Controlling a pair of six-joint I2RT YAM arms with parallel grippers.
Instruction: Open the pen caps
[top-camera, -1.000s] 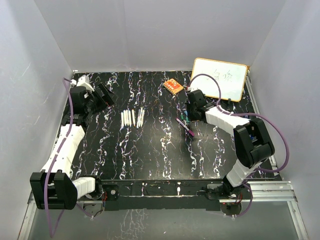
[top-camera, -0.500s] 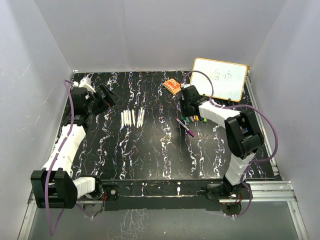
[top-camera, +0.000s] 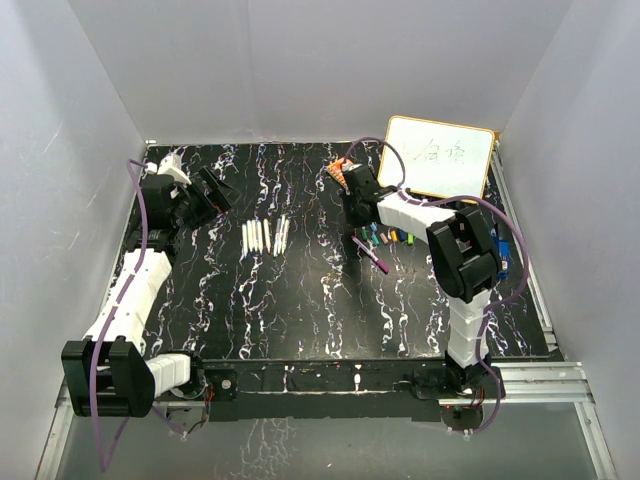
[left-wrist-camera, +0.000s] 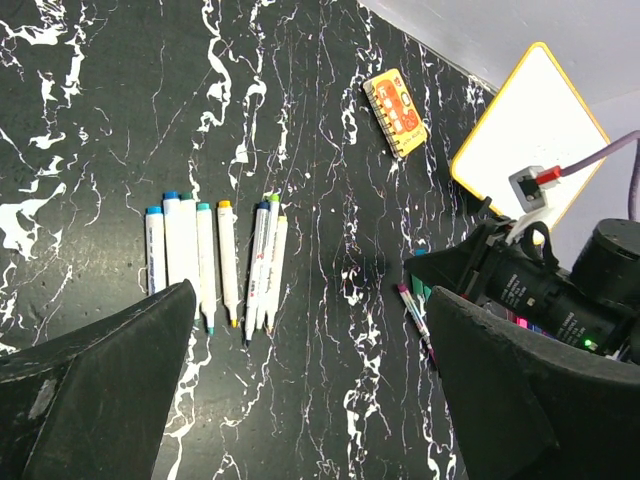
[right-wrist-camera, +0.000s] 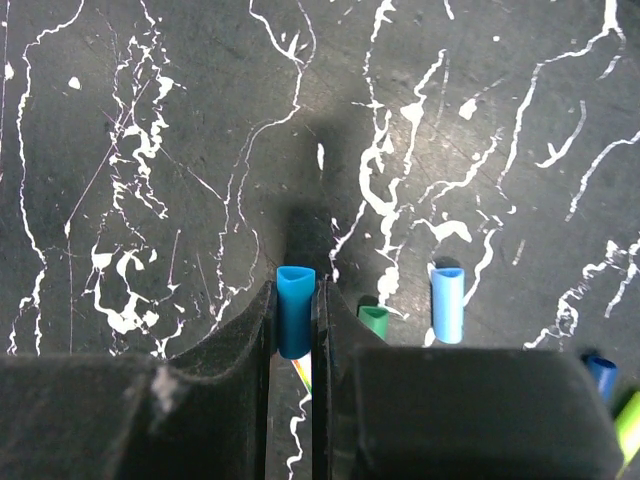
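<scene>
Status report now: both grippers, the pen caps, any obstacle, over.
Right gripper shut on blue cap. Left gripper open, empty. Light blue cap, green cap lie on table. No obstacle seen.

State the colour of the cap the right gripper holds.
The cap is blue; right wrist view.

top external: high, behind arm bases, looks down over whole worktop (top-camera: 300, 310) | left wrist: raised, faces right across marker row (left-wrist-camera: 215, 260) to whiteboard (left-wrist-camera: 525, 140), both shared with top | right wrist: very close, straight down between own fingers (right-wrist-camera: 232, 352), shares worktop and caps
</scene>
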